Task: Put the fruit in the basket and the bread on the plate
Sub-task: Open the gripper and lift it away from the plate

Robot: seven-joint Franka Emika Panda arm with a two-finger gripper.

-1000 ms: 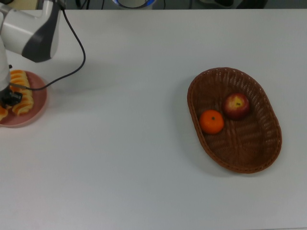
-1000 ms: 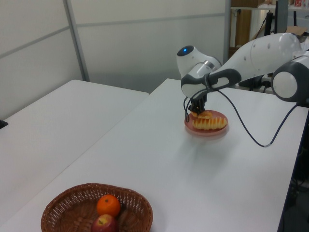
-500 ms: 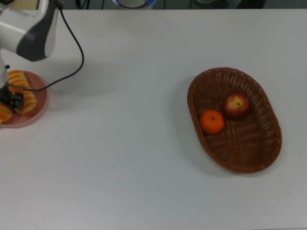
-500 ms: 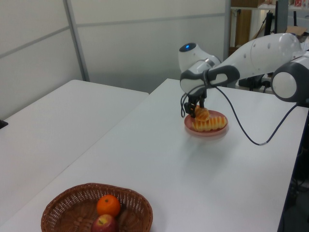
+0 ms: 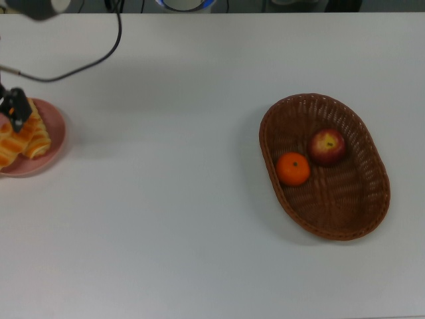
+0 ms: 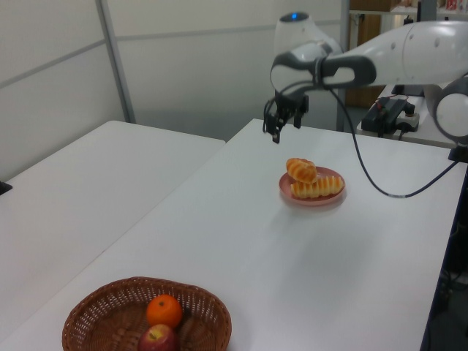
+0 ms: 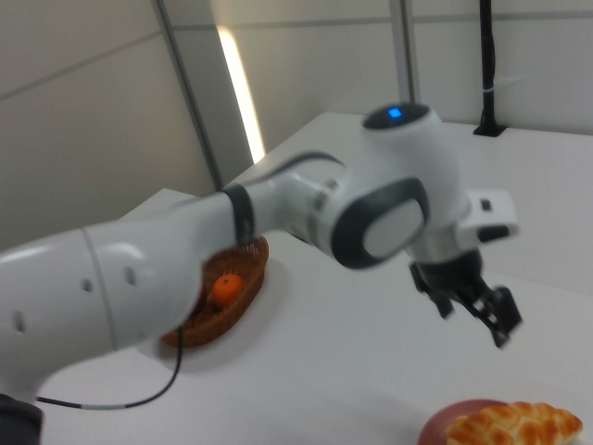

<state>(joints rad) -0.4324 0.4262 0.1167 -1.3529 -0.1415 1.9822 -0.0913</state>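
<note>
- Top view: the large oval brown woven wicker basket (image 5: 325, 166) lies on the white table (image 5: 172, 219) toward the top view's right, holding the 2 fruits: the dark red apple with a yellowish patch (image 5: 327, 146) and, just beside it, the smaller bright orange tangerine (image 5: 293, 169). The rest of the basket floor is bare weave.
- At the top view's left edge sits the small round pink plate (image 5: 53, 143), partly cut off by the frame, with the 2 golden-brown rolls (image 5: 23, 139) on it. The black two-finger gripper (image 5: 14, 109) shows above the plate's upper part. A black cable (image 5: 99, 56) curves across the upper left corner.
- A broad stretch of bare white tabletop separates plate and basket.
- Left view: the plate (image 6: 330, 198) carries both rolls, the ridged striped roll (image 6: 318, 189) lying lengthwise and the braided roll (image 6: 301, 170) resting against it. The gripper (image 6: 284, 117) hangs in the air well above the table, up and to the left view's left of the plate, fingers apart and holding nothing. The basket (image 6: 102, 311) with tangerine (image 6: 164, 310) and apple (image 6: 159, 338) sits at the near bottom edge.
- Right view: the white arm (image 7: 278, 232) fills the frame; the gripper (image 7: 477, 311) hangs above a roll (image 7: 519, 425) on the plate (image 7: 445, 428). The basket (image 7: 232, 297) and tangerine (image 7: 225, 288) show behind the arm.
- No writing is readable in any view.
</note>
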